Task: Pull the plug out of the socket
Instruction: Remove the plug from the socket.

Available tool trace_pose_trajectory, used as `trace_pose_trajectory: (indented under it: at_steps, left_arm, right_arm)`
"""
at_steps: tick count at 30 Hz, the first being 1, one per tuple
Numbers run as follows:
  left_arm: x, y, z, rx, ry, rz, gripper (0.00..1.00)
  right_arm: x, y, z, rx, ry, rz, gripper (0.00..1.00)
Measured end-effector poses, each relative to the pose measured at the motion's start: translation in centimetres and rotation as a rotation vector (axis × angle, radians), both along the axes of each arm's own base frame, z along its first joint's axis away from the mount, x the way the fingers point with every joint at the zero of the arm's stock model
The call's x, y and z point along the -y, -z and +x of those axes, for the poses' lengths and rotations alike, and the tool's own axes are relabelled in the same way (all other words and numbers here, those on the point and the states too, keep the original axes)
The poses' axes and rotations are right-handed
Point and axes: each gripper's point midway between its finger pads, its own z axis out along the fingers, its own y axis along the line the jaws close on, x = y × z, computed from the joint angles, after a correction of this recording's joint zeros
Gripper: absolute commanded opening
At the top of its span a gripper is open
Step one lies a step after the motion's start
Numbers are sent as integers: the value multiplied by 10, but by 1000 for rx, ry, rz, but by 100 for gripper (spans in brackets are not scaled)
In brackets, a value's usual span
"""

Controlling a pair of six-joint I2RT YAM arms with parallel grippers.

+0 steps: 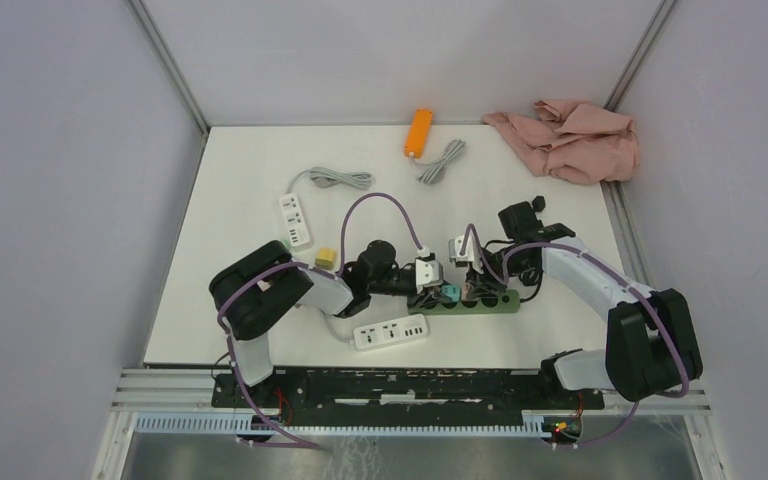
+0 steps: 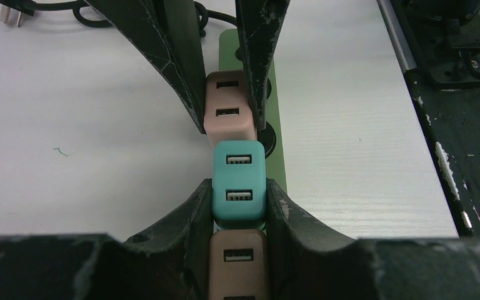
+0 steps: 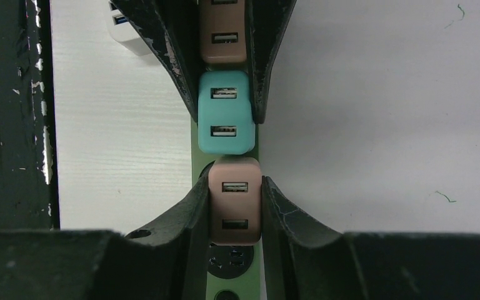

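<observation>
White tabletop [image 1: 250,170] enclosed by grey walls [image 1: 60,200]. The green power strip [image 1: 508,303] lies at about 4 o'clock from the table's centre and carries a row of plugs.

Left arm [image 1: 260,295]: the elbow is folded at 8 o'clock and the forearm reaches low toward 3 o'clock. The left gripper [image 2: 239,203] is closed narrowly on the flanks of the teal plug [image 2: 239,169]. A brown plug [image 2: 237,262] sits between its fingers, nearer the palm.

Right arm [image 1: 600,275]: it rises from 5 o'clock and slopes toward 10 o'clock, with the wrist bent down. The right gripper [image 3: 234,209] is clamped on the pink plug [image 3: 234,181], just beside the teal one on its 3 o'clock side.

Step in hand, by judgement: both grasps are made and both plugs are seated in the strip. The next move is for the left gripper to let go of the teal plug. One arm should probably hold firm so the strip does not rise with the plug.
</observation>
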Motion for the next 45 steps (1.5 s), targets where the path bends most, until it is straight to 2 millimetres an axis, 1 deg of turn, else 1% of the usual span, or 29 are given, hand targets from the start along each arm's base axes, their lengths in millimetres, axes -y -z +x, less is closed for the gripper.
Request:
trace_pose_trajectory:
  at_steps: [3,6,9,12,14,18,22,27,33,37,39,42,45]
  left_arm:
    - [1,-1,1,5,-1,-5,3]
    - [4,-3,0,10,4,-11,3]
    - [5,-4,-2,12,10,-15,3]
    - [5,-4,-2,11,11,-14,3]
    - [5,-4,-2,11,11,-14,3]
    - [3,-3,1,8,2,-10,3]
    - [3,-3,2,11,0,-12,3]
    - [3,-4,3,13,-3,-13,3]
    - [4,-4,0,13,6,-15,3]
    - [5,-4,-3,10,18,-16,3]
    - [5,-4,-3,8,18,-14,3]
    - [4,-4,-2,7,16,-13,3]
    - [2,1,-1,-3,8,3,3]
  right_arm:
    - [5,-1,-1,11,-28,6,0]
    - [9,-5,-4,30,-96,4,0]
    - [9,-6,-8,29,-162,22,0]
    - [6,-7,-10,25,-188,36,0]
    - [5,-7,-9,16,-169,36,0]
    - [1,-6,0,-17,-51,31,0]
    - [2,-8,4,-27,13,25,0]
    - [6,-8,3,-20,-1,28,0]
    - [6,-9,-7,19,-114,53,0]
    - [4,-9,-12,27,-160,51,0]
    - [3,-9,-11,24,-152,46,0]
    - [1,-9,-6,-7,-81,36,0]
    - [-3,-15,-1,-30,-11,56,0]
